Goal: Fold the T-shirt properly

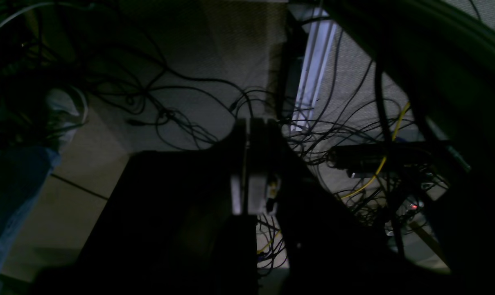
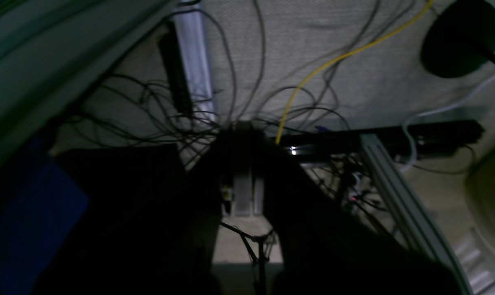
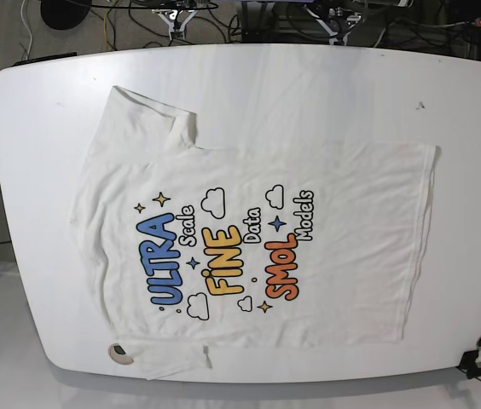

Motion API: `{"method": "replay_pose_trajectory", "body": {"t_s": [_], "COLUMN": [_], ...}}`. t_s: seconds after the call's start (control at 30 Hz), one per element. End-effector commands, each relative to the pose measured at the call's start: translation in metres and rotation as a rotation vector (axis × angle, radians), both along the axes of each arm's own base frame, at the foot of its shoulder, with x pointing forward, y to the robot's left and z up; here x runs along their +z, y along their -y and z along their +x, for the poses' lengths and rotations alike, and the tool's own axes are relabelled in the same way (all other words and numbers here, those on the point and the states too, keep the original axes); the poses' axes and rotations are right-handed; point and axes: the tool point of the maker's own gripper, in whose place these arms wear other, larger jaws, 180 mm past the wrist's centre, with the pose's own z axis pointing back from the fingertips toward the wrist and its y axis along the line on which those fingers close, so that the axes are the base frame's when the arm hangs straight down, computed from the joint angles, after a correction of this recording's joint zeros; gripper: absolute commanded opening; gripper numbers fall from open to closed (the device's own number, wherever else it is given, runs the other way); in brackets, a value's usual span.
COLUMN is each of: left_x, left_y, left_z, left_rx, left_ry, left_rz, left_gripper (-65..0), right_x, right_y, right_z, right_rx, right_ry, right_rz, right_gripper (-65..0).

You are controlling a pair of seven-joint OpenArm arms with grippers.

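Observation:
The white T-shirt [image 3: 249,247] lies flat on the white table [image 3: 309,85], print up, collar to the left and hem to the right. One sleeve [image 3: 151,119] lies at the upper left. The other sleeve [image 3: 172,362] reaches the table's near edge. Neither wrist view shows the shirt. My left gripper [image 1: 250,125] and my right gripper [image 2: 243,127] hang off the table over the floor, jaws pressed together and empty. In the base view only arm parts show at the top edge, beyond the table's far edge.
Tangled black cables [image 1: 181,110] and a yellow cable [image 2: 313,69] cover the floor below the grippers. Aluminium frame rails [image 2: 398,192] and a black round stand base [image 2: 460,37] are there too. A clamp [image 3: 479,345] sits at the table's near right edge.

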Motion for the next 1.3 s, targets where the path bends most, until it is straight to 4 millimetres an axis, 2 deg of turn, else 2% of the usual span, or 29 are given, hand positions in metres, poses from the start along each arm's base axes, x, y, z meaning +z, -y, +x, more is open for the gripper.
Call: {"method": "replay_pose_trajectory", "body": {"t_s": [0.0, 0.27, 0.5, 0.57, 0.97, 1.03, 1.27], "left_x": [0.000, 0.000, 0.000, 0.000, 0.001, 0.001, 0.001], "left_y": [0.001, -0.001, 0.001, 0.000, -0.005, -0.004, -0.005], "left_z": [0.004, -0.002, 0.005, 0.001, 0.011, 0.006, 0.007], "left_rx": [0.010, -0.011, -0.006, -0.004, -0.001, -0.005, -0.002], "left_ry": [0.019, 0.002, 0.025, 0.019, 0.133, 0.116, 0.115], "left_rz": [0.005, 0.009, 0.004, 0.007, 0.017, 0.014, 0.017], "left_gripper": [-65.0, -65.0, -65.0, -65.0, -65.0, -65.0, -65.0], "right_x": [0.000, 0.000, 0.000, 0.000, 0.000, 0.000, 0.000], "right_y": [-0.002, 0.001, 0.000, 0.000, 0.001, -0.005, -0.006], "right_z": [0.009, 0.008, 0.011, 0.010, 0.004, 0.012, 0.009], "right_rx": [0.001, 0.005, 0.002, 0.000, 0.000, 0.004, 0.001], "right_ry": [0.026, 0.022, 0.030, 0.028, 0.023, 0.037, 0.026], "right_rz": [0.013, 0.007, 0.006, 0.006, 0.007, 0.022, 0.021], "right_gripper": [-65.0, -65.0, -65.0, -65.0, -65.0, -65.0, -65.0]}}
